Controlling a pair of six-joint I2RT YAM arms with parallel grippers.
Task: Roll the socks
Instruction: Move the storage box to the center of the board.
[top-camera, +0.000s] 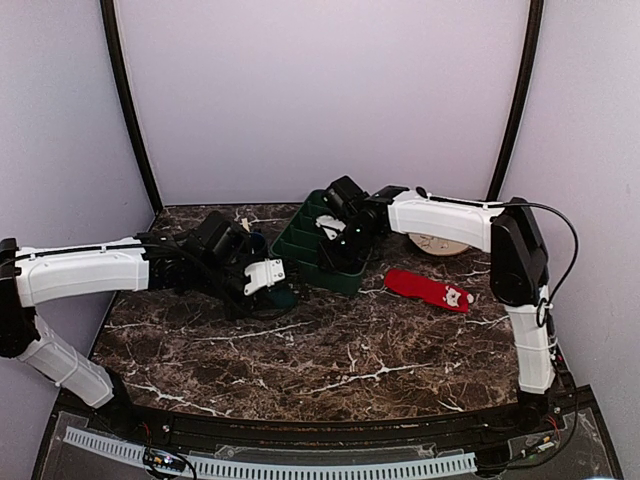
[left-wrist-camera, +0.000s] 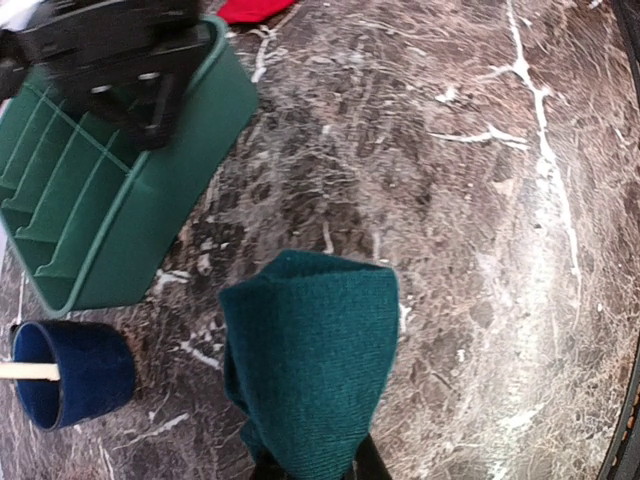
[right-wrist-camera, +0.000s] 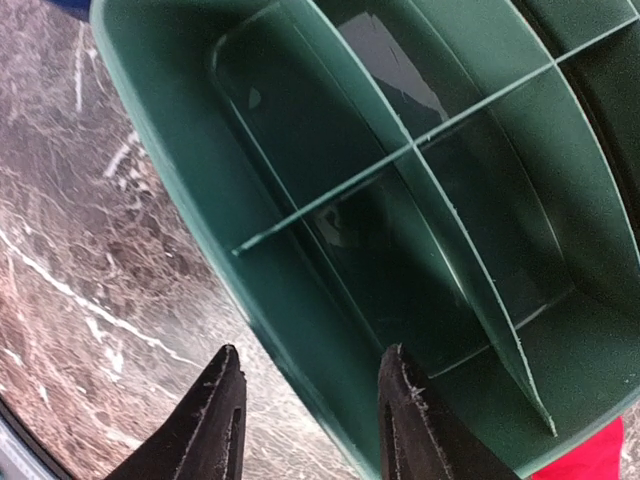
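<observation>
Across the dark marble tabletop (top-camera: 300, 350), two fabric socks: one flat white-patched red sock (top-camera: 430, 290), one folded teal sock (left-wrist-camera: 310, 370) pinched by the left gripper (left-wrist-camera: 315, 472); right gripper (right-wrist-camera: 310, 355) spread apart.

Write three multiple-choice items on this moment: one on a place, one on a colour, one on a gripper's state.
1. Where does the red sock lie?
A. on the table beside the green tray
B. inside that tray
C. held up in the air

2. What colour is the small cup near the tray?
A. white
B. dark blue
C. yellow

3. What is the left gripper doing?
A. open, holding nothing
B. shut on the red sock
C. shut on the teal sock

Key:
1 A: the top view shows it flat on the marble, outside the tray.
2 B: the left wrist view shows it plainly.
3 C: teal fabric sticks out from between its closed fingers.
</observation>
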